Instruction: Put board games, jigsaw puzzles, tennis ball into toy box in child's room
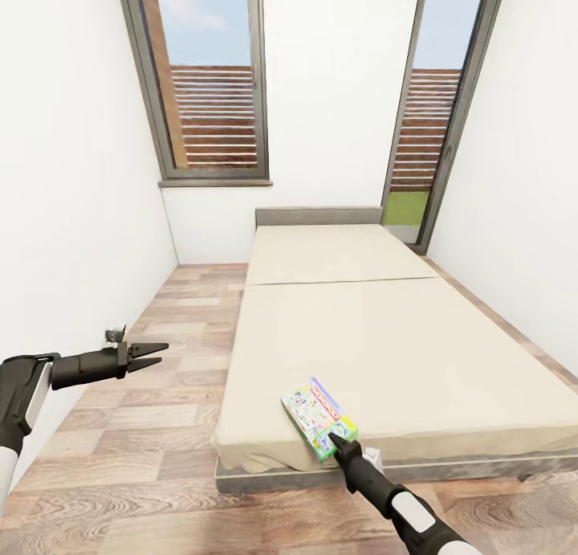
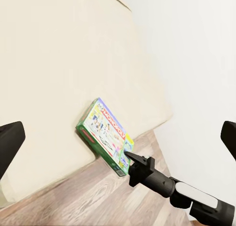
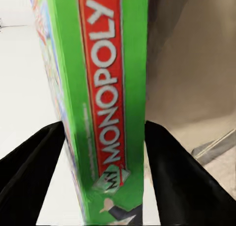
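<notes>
- a green-edged board game (image 1: 319,418) is seen at the near corner of the bed (image 1: 377,330), gripped on its edge by the right gripper (image 1: 340,442), whose jaws are closed against both faces.
- the left gripper (image 1: 151,356) is held over the floor (image 1: 172,354), jaws wide open and empty.
- the game is judged not yet boxed; most of the task remains.

Board game (image 1: 318,418): green-edged box, red Monopoly logo, tilted over bed (image 1: 377,338) near foot edge, between right gripper (image 1: 340,440) fingers.
</notes>
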